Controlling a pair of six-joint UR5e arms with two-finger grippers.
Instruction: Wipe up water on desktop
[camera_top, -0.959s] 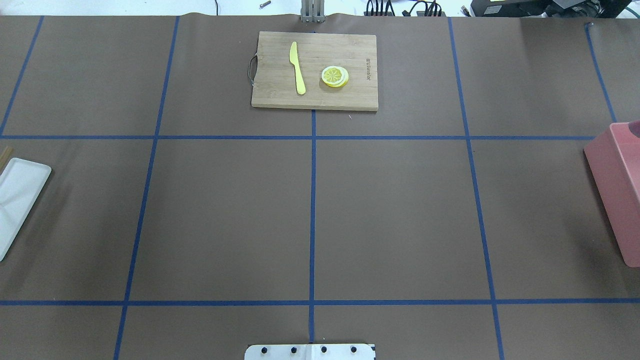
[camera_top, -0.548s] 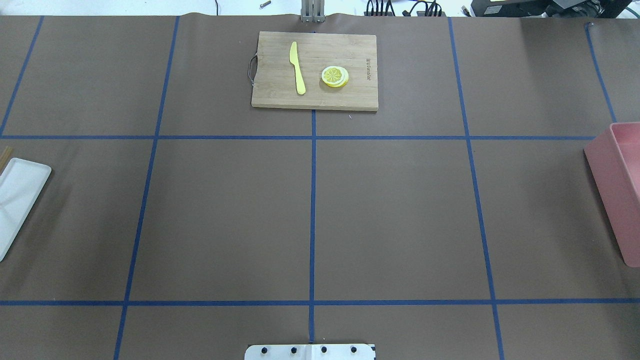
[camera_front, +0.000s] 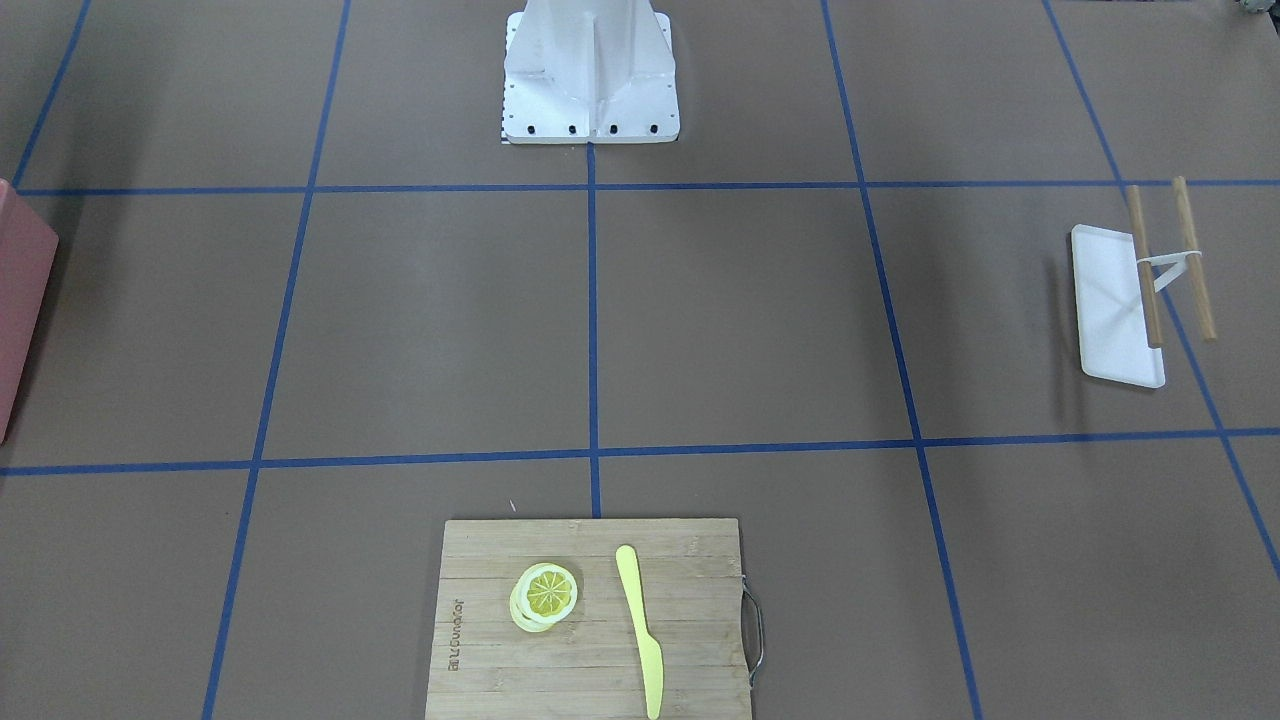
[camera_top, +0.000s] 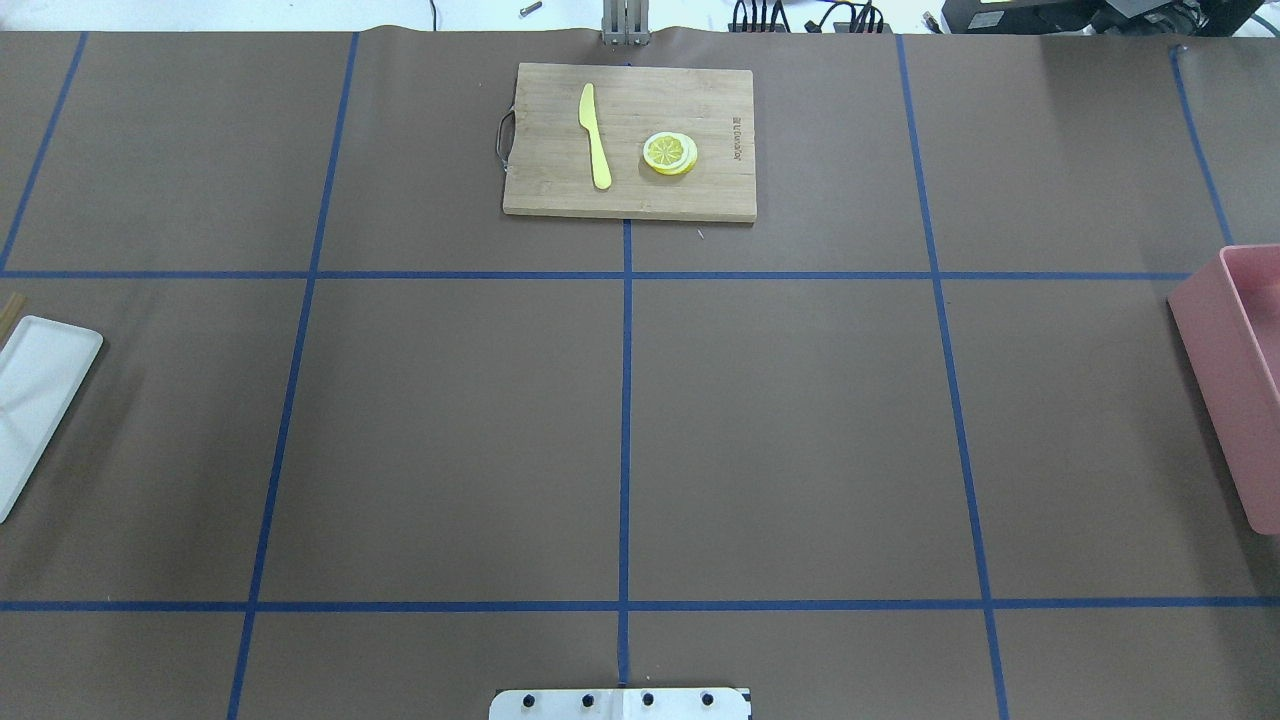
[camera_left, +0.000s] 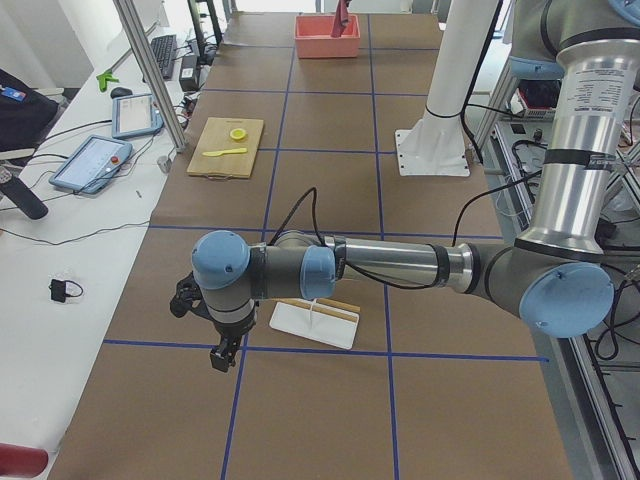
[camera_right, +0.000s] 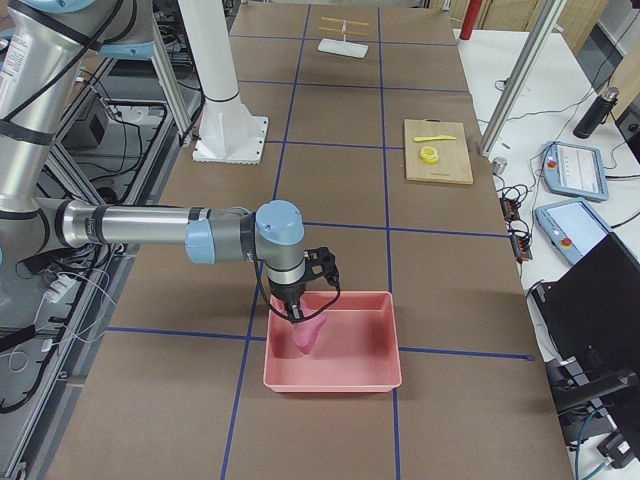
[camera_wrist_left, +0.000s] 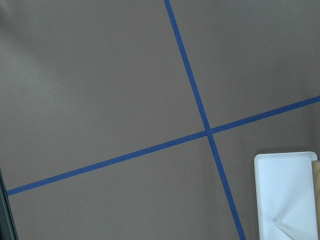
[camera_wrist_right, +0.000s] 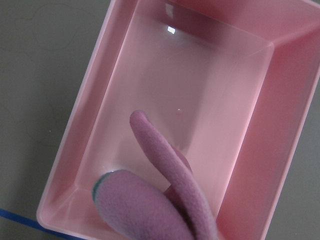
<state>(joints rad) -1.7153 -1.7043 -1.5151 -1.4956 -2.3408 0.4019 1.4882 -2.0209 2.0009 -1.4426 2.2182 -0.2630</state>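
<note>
The desktop is brown paper crossed by blue tape lines; I see no water on it. In the exterior right view my right gripper hangs over a pink bin, with a pink cloth dangling from it into the bin. The gripper is nearly shut; I cannot tell whether it is starting to open. The right wrist view shows the cloth close up above the bin's floor. My left gripper hovers well above the desktop beside a white tray. I cannot tell its state.
A bamboo cutting board at the far middle holds a yellow knife and lemon slices. The white tray carries two wooden sticks. The robot base stands at the near middle edge.
A pink shape that showed above the bin's far corner at the overhead view's right edge one second ago has gone out of that view. Nothing else has moved.
</note>
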